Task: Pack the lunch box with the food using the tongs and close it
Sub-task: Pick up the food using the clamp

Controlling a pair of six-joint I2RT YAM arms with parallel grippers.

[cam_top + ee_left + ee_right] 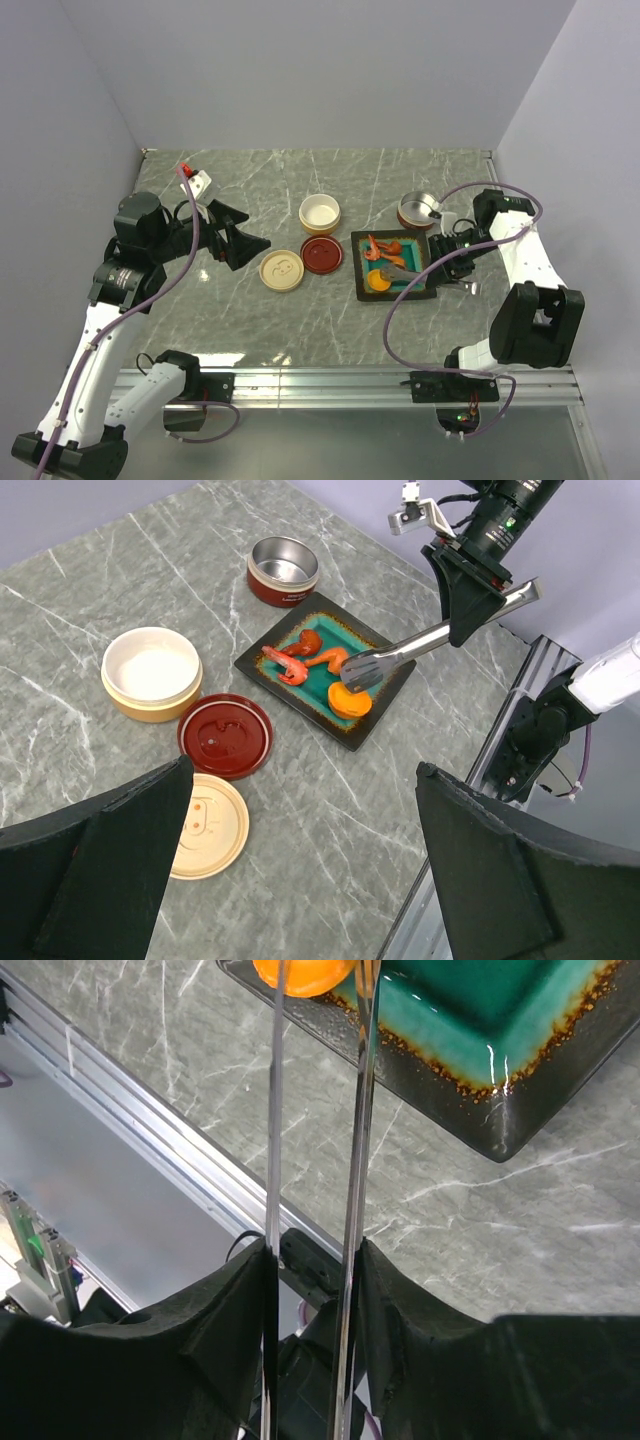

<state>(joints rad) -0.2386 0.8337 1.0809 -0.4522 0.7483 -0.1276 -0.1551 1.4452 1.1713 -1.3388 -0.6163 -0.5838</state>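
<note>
On the grey marble table (200, 320), the left gripper (252, 238) hangs wide open, well apart from the square teal tray (300, 702), where the right gripper (468, 620) squeezes the long silver metal tongs (410, 648), tips right at the round orange food piece (350, 700) beside curly red shrimp pieces (285, 663).

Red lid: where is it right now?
In the top view the red lid lies mid-table, between the cream lid at left and the tray at right.

walls (300, 70) — plain pale lilac | table (330, 330) — grey marbled | near-edge rail (350, 375) — aluminium
</note>
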